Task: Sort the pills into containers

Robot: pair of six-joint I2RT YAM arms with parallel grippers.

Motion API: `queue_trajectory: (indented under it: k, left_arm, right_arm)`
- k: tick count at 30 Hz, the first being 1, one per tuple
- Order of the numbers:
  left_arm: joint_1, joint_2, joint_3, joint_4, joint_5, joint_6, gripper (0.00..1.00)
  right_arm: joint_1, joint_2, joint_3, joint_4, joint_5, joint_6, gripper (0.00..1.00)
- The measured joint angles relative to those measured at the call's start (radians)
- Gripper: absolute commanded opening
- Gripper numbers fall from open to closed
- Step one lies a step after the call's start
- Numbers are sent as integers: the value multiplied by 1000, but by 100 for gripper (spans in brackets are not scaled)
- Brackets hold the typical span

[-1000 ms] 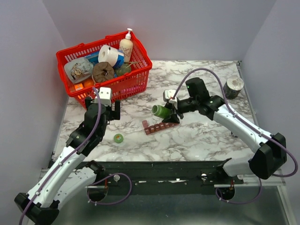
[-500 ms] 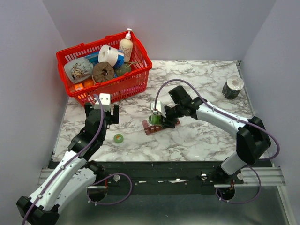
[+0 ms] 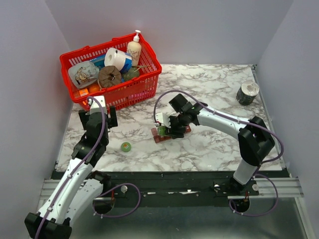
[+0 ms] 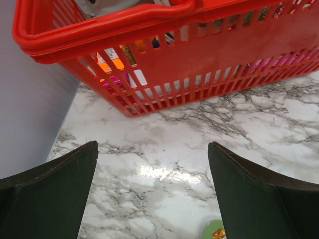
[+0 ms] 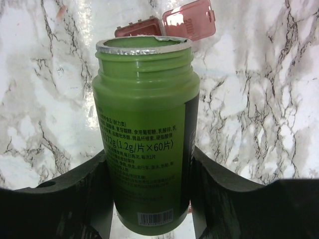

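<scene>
My right gripper [image 3: 168, 130] [image 5: 147, 164] is shut on an uncapped green pill bottle [image 5: 144, 134] [image 3: 163, 131]. The bottle lies tilted, its foil-rimmed mouth pointing at the containers [image 3: 185, 130], a dark red-brown strip on the marble. In the right wrist view one clear reddish lid [image 5: 189, 20] of the strip stands open just past the bottle mouth. No pills show; the bottle hides the compartments behind it. My left gripper [image 3: 98, 119] [image 4: 152, 149] hangs open over bare marble in front of the basket, nothing between its fingers.
A red plastic basket [image 3: 149, 79] [image 4: 149, 30] full of household items stands at the back left. A green bottle cap [image 3: 126, 146] [image 4: 215, 230] lies near the left gripper. A grey tape roll [image 3: 247, 92] sits at the far right.
My right arm has carried the green bottle down over the strip's left end. The left arm has drawn back to the left, closer to the basket.
</scene>
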Motion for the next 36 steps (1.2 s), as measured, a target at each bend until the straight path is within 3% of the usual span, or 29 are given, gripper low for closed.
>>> queue_trajectory:
  k: [36]
  left_arm:
    - [74, -68, 0, 0, 60, -33, 99]
  right_arm:
    - [122, 167, 160, -182, 296, -62, 0]
